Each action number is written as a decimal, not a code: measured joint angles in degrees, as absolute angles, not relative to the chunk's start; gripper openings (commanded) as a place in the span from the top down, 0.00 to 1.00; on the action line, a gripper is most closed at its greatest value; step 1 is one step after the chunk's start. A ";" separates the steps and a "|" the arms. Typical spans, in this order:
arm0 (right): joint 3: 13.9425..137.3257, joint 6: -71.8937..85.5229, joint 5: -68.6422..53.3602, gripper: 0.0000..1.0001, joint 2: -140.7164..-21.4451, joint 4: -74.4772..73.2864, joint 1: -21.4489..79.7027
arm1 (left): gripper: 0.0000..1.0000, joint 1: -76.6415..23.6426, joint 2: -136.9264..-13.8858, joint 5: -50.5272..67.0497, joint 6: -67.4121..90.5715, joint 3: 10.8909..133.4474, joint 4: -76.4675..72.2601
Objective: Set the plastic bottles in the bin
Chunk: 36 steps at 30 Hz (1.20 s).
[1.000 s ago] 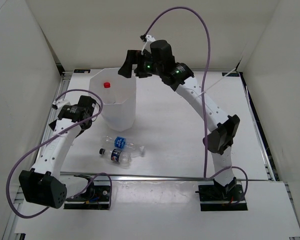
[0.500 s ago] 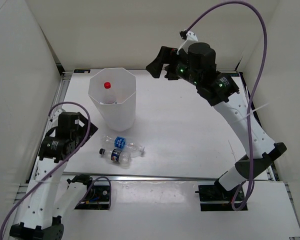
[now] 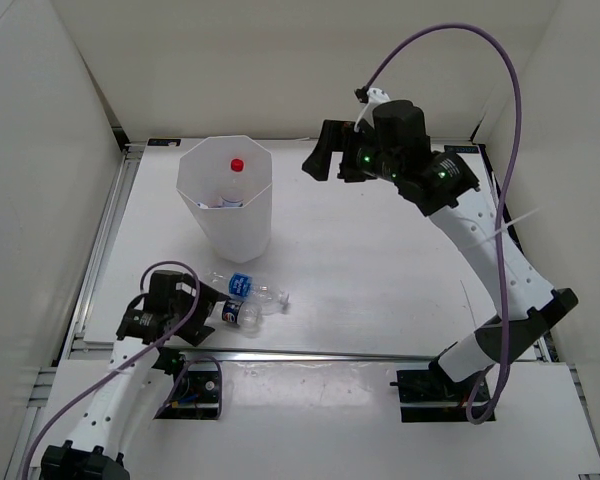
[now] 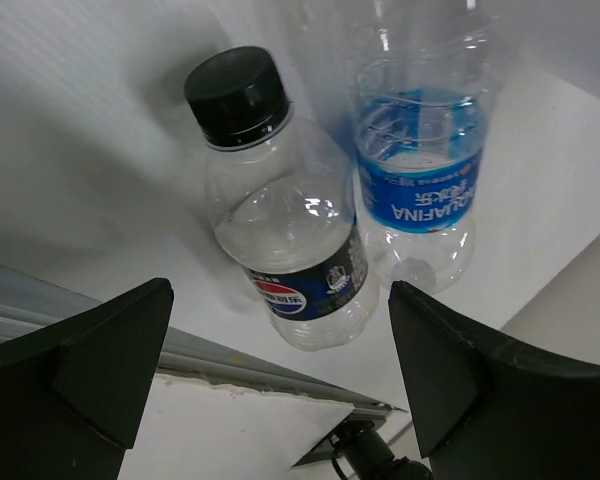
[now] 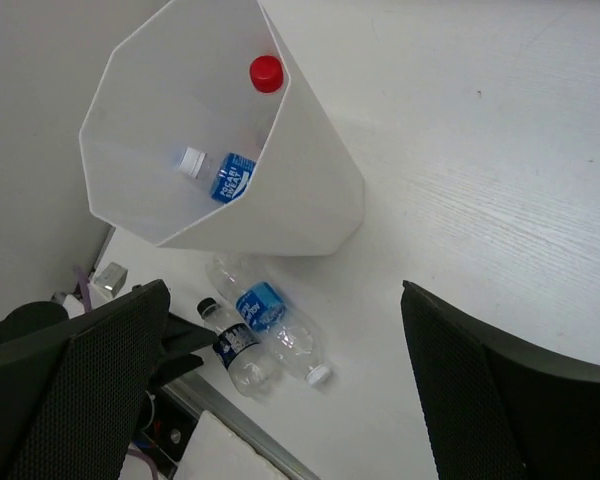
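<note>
**Two bottles in the bin, two lying out on the surface**

From the top camera I am seeing the tall white faceted plastic bin (image 3: 242,232) standing at the far left of the white surface (image 3: 380,290). The clear bottle with the red cap (image 3: 236,165) is sitting inside it. In front of the bin two bottles are lying side by side: the blue-labelled clear bottle on the surface (image 3: 242,284) and, nearer the arm bases, the small clear bottle with the dark label and black cap (image 3: 230,313). The left tool (image 3: 202,310) is hanging low just beside that black cap, jaws standing wide. The right tool (image 3: 318,162) is hovering high to the right of the bin, jaws spread wide and carrying nothing.

Through the left wrist camera I am looking at both loose bottles, only the dark-labelled one framed between the spread fingers, and neither finger is touching them.

Through the right wrist camera I am looking down into the bin. The red cap is resting against its wall, and a second blue-labelled clear bottle with a white cap (image 5: 220,175) is lying lower inside. The two loose bottles are lying near the bin's base.
</note>
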State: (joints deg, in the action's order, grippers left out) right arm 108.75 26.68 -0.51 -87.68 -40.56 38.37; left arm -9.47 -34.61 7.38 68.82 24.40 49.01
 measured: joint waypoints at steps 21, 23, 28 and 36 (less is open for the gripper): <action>100.64 25.89 -6.33 0.00 -81.10 -42.30 33.80 | 0.24 -4.97 -36.99 14.68 75.29 13.41 34.44; 100.25 25.89 -6.79 0.00 -81.10 -42.33 33.80 | 0.34 -4.10 -37.17 14.94 74.39 13.04 34.39; 99.29 25.89 -7.33 0.00 -81.10 -42.33 33.80 | 0.58 -2.26 -36.45 16.82 72.51 12.80 34.50; 99.18 25.89 -7.53 0.00 -81.12 -42.33 33.80 | 0.66 -1.65 -34.44 15.73 69.80 22.65 43.55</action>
State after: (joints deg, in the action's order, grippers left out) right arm 99.18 25.89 -7.53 -81.12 -42.33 33.80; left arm -1.65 -34.44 15.73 69.80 22.65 43.55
